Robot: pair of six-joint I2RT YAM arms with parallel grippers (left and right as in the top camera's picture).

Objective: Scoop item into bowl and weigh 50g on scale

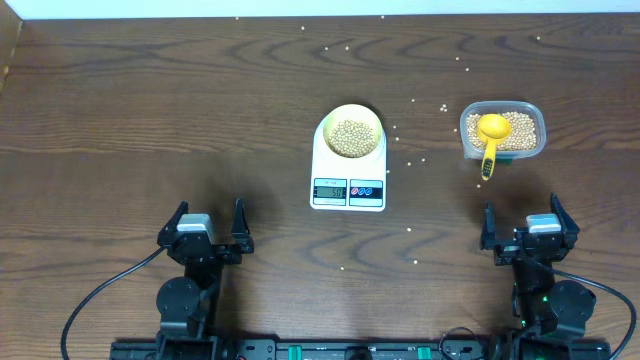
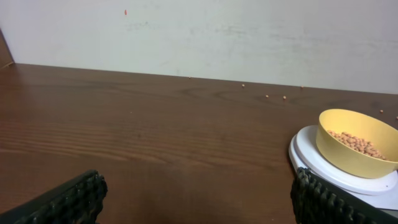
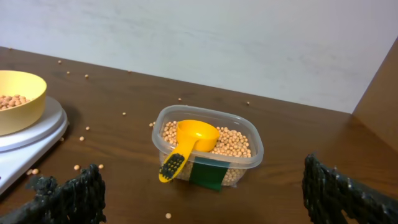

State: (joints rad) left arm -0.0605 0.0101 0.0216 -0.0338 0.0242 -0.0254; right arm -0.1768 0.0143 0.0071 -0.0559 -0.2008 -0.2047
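Beans (image 1: 352,138) lay in a low heap inside the pale-yellow bowl (image 1: 377,125), which sat on the white scale (image 1: 348,172) at the centre of the overhead view. The display (image 1: 330,191) was lit, but its digits were too small to read. At the upper right the clear tub (image 1: 538,120) held more beans, with the yellow scoop (image 1: 491,128) resting in them and its handle (image 1: 487,165) hanging over the lower rim. Stray beans (image 1: 421,161) dotted the bench (image 1: 150,120) between scale and tub.

The left end effector (image 1: 210,212) sat at the lower left and the right end effector (image 1: 522,212) at the lower right, both spread wide, both empty, both well apart from the task's things.

By the look of it the scooping was paused or finished and the step in hand was the check of the weight. If the reading fell short, the next move would call for the right end effector to close on the scoop's handle, lift a small load and tip it gently into the bowl without jolting the scale
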